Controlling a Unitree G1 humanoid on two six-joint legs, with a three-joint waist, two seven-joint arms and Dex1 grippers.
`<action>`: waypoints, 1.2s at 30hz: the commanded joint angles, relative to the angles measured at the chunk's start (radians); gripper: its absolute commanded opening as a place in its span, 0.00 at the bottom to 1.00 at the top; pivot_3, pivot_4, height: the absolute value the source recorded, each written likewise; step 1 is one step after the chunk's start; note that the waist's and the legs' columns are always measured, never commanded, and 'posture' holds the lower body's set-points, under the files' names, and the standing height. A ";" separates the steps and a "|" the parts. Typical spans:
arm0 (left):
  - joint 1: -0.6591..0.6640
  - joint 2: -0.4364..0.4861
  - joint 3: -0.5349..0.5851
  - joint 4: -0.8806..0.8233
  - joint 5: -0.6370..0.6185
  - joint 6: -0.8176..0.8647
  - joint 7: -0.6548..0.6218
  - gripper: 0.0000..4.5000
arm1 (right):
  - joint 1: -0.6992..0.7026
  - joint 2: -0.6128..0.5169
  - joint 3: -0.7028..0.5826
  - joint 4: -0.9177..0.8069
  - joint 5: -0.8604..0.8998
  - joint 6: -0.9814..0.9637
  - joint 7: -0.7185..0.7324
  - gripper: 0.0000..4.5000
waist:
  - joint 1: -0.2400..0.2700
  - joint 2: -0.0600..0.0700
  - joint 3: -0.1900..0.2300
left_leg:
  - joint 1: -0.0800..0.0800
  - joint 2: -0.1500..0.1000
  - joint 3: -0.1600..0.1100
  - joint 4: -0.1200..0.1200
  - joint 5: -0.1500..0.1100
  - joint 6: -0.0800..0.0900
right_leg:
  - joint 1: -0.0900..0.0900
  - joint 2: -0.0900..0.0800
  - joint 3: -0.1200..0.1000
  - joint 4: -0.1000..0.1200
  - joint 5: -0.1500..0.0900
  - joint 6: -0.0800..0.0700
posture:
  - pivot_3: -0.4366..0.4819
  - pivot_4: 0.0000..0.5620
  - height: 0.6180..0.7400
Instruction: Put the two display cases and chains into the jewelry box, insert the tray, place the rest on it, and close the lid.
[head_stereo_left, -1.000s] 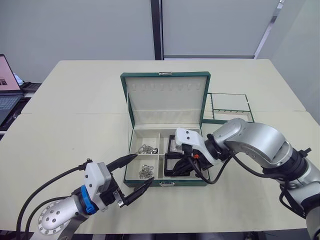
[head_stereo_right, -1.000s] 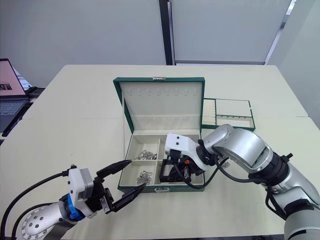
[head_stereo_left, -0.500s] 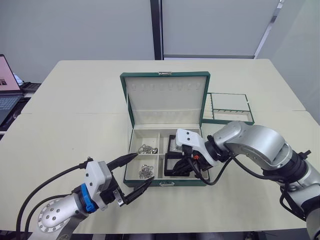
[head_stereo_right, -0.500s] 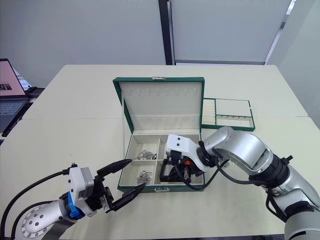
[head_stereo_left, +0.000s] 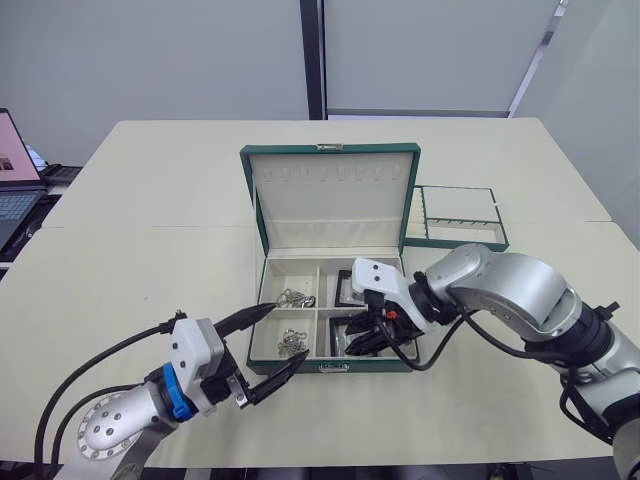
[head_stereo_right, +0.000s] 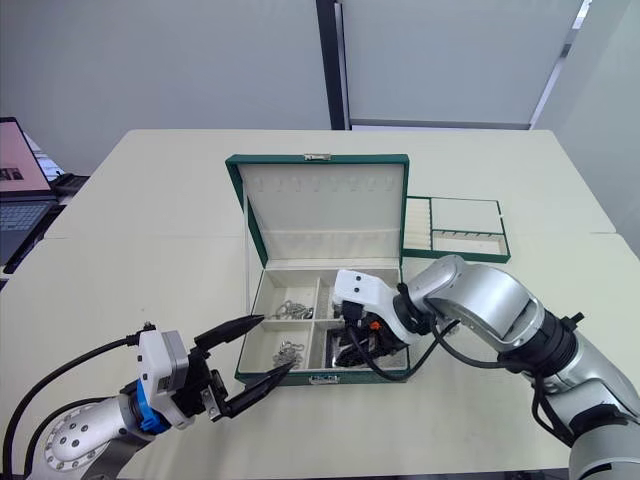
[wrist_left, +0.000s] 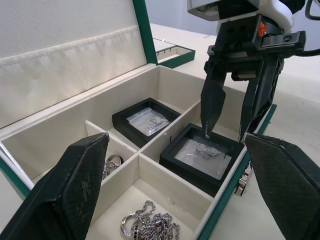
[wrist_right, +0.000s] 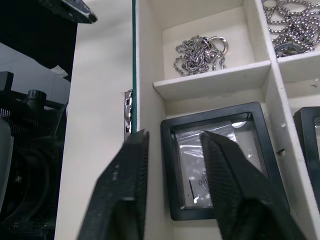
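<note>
Over the table (head_stereo_left: 150, 200), at 7 o'clock from the box (head_stereo_left: 333, 366): left gripper (head_stereo_left: 262, 345), fingers spread wide, holding nothing, just off the box's front left corner.

Inside the box, four cream parts. From 9 o'clock across to 3 o'clock:
- back left part: a chain (wrist_left: 113, 163)
- front left part: another chain (wrist_left: 150, 227)
- back right part: one case (wrist_left: 146, 120), lying flat
- front right part: the other case (wrist_left: 204, 155), lying flat

Above the front right case: right gripper (wrist_left: 231, 122), fingers a little apart, tips on or just over the case's window and frame, gripping nothing. Looks let go.

At 12 o'clock over the box: lid (head_stereo_left: 332, 193), standing up, wide open, with a row of small hooks.

At 2 o'clock from the box, behind the right arm: tray (head_stereo_left: 460, 217), on the table, touching or just beside the box's right side.

Done so far, by the look of it: both cases and both chains in the box. Left to do: lift the right gripper clear, fetch the tray, set it in the box, put the rest on it, shut the lid. Another loose bit, silvery, lies on the table right of the box, mostly hidden by the right arm, so cannot tell for sure what "the rest" is.
</note>
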 joint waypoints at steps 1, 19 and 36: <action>-0.012 0.009 -0.005 -0.010 -0.019 0.011 -0.002 1.00 | -0.006 0.007 -0.062 -0.009 0.025 -0.014 0.008 0.62 | 0.000 0.000 0.000 | 0.000 0.000 0.000 0.000 0.000 0.000 | 0.000 0.000 0.000 0.000 0.000 0.000 | 0.48 0.27 1.00; -0.077 0.194 0.362 0.044 -0.288 0.304 0.029 1.00 | 0.461 -0.151 -0.783 0.122 0.176 -0.384 0.116 0.99 | 0.000 -0.001 0.001 | 0.000 0.000 0.002 -0.001 0.000 0.001 | 0.001 0.000 0.000 -0.001 0.000 0.000 | 0.48 0.27 1.00; -0.099 0.030 0.559 0.338 -0.061 0.168 0.264 1.00 | 0.695 -0.020 -0.997 0.351 0.006 -0.685 -0.185 0.99 | 0.000 -0.001 0.001 | 0.002 0.000 0.003 -0.005 0.001 -0.002 | 0.001 0.000 0.001 -0.001 0.000 0.000 | 0.48 0.27 1.00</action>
